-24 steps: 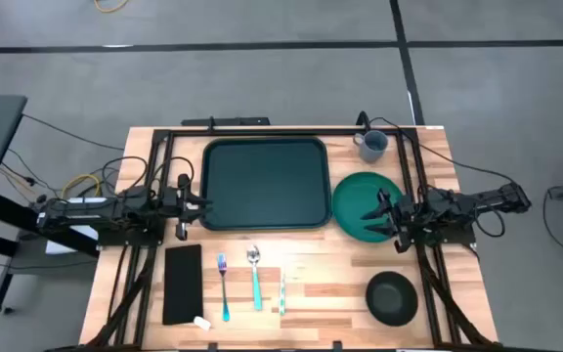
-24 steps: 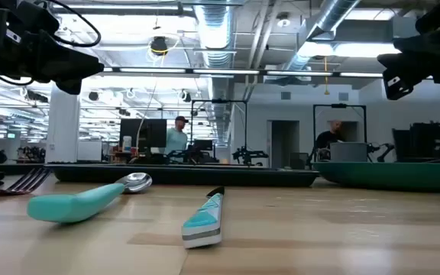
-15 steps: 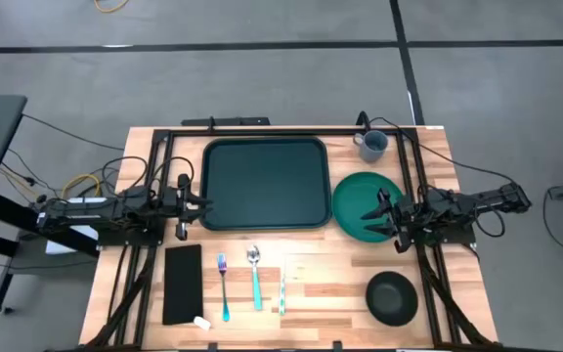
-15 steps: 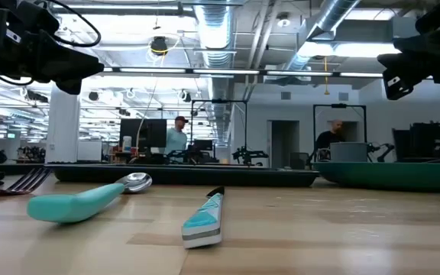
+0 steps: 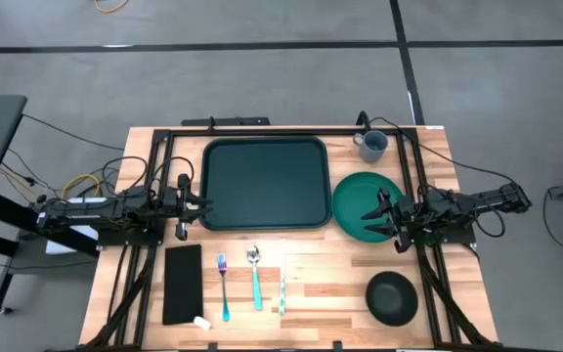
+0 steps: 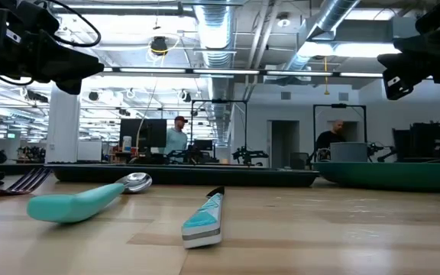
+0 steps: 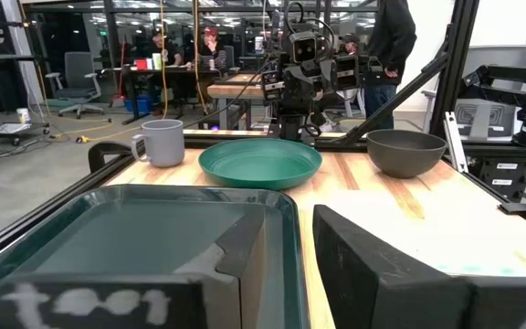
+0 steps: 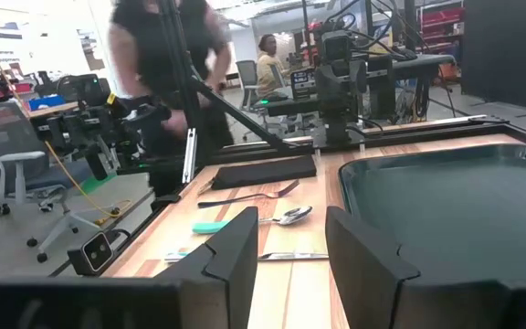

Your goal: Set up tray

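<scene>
High view shows nothing changed since the earlier frames: the tray (image 5: 265,183) stays at table centre toward 12 o'clock. At its 9 o'clock the left gripper (image 5: 203,203) still hovers at the rim, jaws apart. At 3 o'clock, the right gripper (image 5: 371,217) remains over the plate (image 5: 352,196), jaws apart.

Setting: robotics lab in an open industrial hall.
Evidence:
- Exposed silver ducts (image 6: 228,23) and pipes under an unfinished ceiling, with strip lights.
- Bare grey concrete floor (image 5: 262,78) marked with dark lines.
- Wooden worktop (image 5: 330,284) inside a black metal frame (image 5: 159,147), cables trailing off its left edge.
- More robot arms (image 7: 304,64) on benches beyond.
- Office chairs (image 7: 78,78), monitors (image 6: 145,134), desks.
- People (image 6: 177,137) standing or seated at workstations.
</scene>
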